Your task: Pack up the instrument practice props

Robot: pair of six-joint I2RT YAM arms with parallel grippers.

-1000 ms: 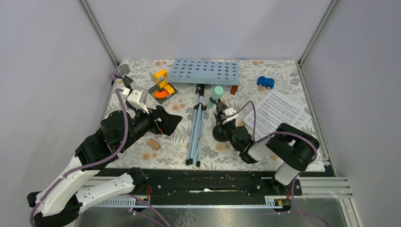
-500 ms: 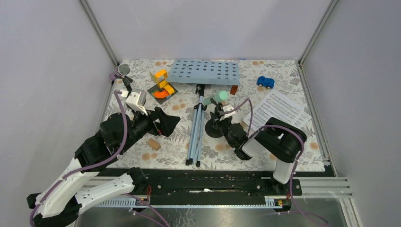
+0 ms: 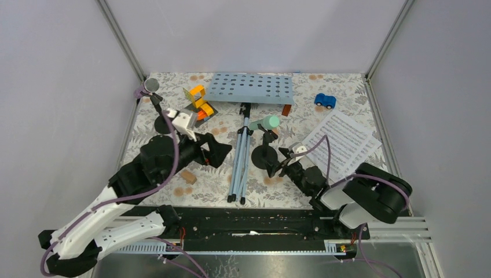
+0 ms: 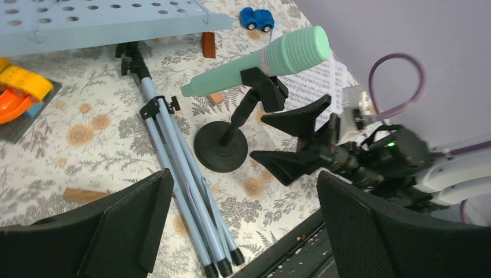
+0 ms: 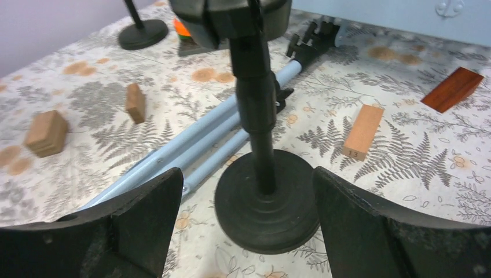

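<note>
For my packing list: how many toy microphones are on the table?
2. The purple microphone stands on the left holder at the far left corner; the mint-green microphone sits in the centre holder, right of the tripod legs. None else shows.

Your left arm (image 3: 116, 200) reaches up and inward from its base, with the wrist angled toward the black mic holder (image 3: 265, 160). The left gripper (image 3: 224, 154) hangs to the holder's left, apart from it, with its jaws spread wide and nothing between them. Your right arm (image 3: 373, 196) is folded low, elbow out to the holder's right, and the forearm runs low toward it. The right gripper (image 3: 282, 164) sits just beside the holder's round base. Its fingers are parted wide just short of that base, and neither visibly presses it.
</note>
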